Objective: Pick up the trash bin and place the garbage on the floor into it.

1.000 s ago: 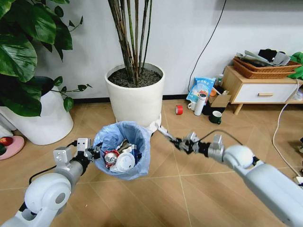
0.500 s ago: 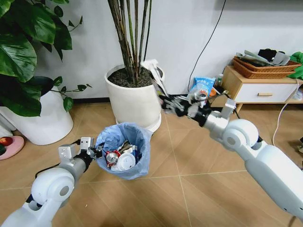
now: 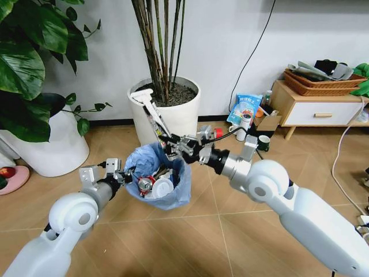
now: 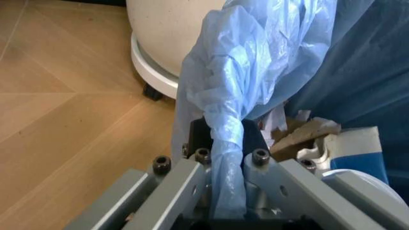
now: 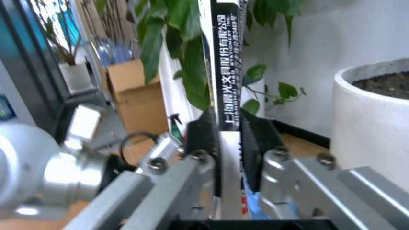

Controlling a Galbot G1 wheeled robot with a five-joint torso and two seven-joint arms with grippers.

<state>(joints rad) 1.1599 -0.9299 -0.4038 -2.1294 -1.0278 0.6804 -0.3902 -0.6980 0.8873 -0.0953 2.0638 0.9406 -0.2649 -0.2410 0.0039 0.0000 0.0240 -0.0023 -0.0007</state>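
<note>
Head view: wrapper (image 3: 151, 113) above bin rim (image 3: 151, 163)

Item: trash bin (image 3: 158, 184), dark, lined with crinkly light-blue plastic pinched in my silver-grey left gripper (image 3: 119, 176).
Item: black-and-white tube wrapper (image 3: 151, 112) with white lettering, clamped by my right gripper (image 3: 173, 144), black pads.
Item: floor (image 3: 202, 231), light brown herringbone.
Item: plant pot (image 3: 173, 115), white, far side.

Home living room, herringbone wood floor (image 3: 230, 231), big potted plants (image 3: 164, 109) (white pots), low wooden cabinet (image 3: 317, 109)
</note>
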